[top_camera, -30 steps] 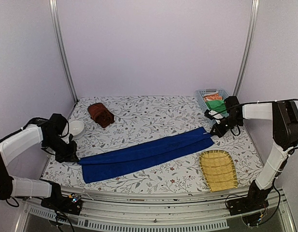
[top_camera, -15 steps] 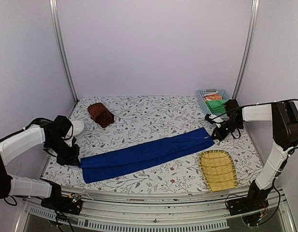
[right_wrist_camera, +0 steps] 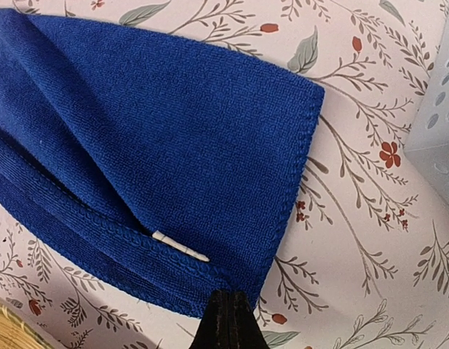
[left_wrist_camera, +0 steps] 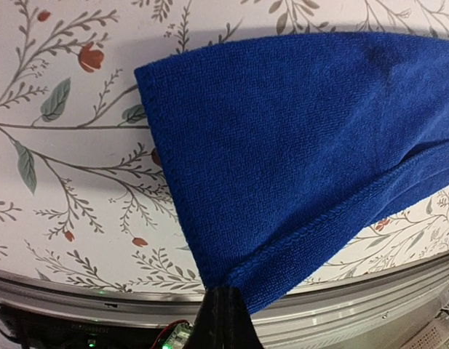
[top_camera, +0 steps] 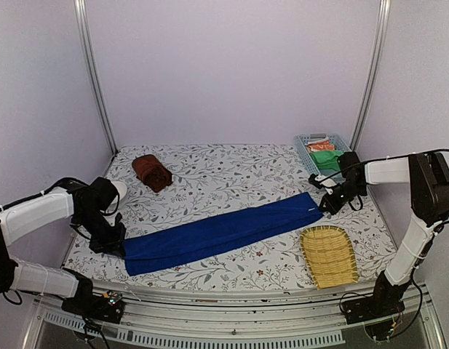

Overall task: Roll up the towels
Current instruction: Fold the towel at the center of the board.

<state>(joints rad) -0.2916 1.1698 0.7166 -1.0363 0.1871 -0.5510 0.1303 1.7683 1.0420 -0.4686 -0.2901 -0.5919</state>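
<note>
A long blue towel (top_camera: 220, 231), folded lengthwise, lies stretched across the table from front left to right. My left gripper (top_camera: 113, 243) is shut on its left corner; in the left wrist view the gripper (left_wrist_camera: 223, 298) pinches the towel (left_wrist_camera: 297, 145) at its hem. My right gripper (top_camera: 327, 202) is shut on the right corner; in the right wrist view the gripper (right_wrist_camera: 230, 298) grips the towel (right_wrist_camera: 159, 138) at its edge. A rolled brown towel (top_camera: 152, 172) lies at the back left.
A white bowl (top_camera: 115, 192) sits behind my left arm. A yellow woven tray (top_camera: 328, 256) lies at the front right. A blue basket (top_camera: 320, 149) with green and orange cloths stands at the back right, just behind my right gripper.
Both grippers still hold the towel in about the same place. My left gripper moved right and slightly nearer; my right gripper moved a little nearer.
</note>
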